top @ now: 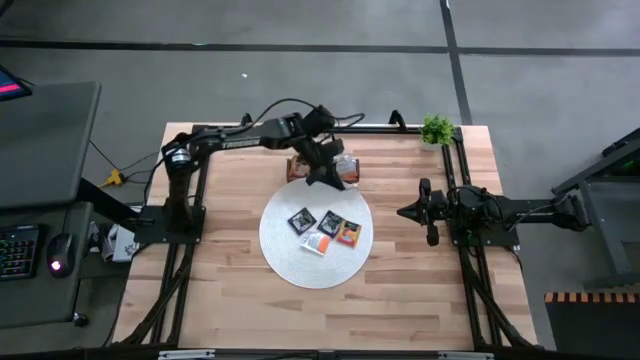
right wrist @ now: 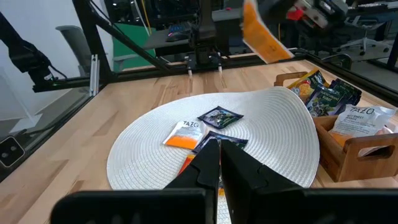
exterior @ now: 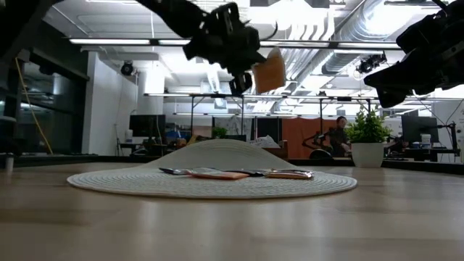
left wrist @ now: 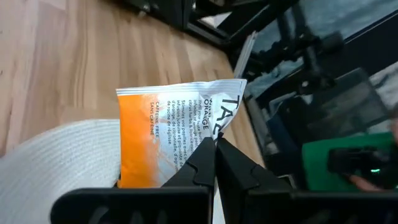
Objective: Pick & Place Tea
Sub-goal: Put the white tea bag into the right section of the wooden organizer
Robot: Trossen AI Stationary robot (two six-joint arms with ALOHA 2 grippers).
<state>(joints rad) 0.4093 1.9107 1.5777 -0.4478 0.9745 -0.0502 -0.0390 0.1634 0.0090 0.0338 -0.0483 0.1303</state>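
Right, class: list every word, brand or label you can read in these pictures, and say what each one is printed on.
"ORANGE": on the orange and white sachet pinched in the shut left hand.
"TAZO": on the orange sachet lying on the round white mat.
"TAZO": on a white sachet in the wooden tray.
The small print on every sachet is too small to read.
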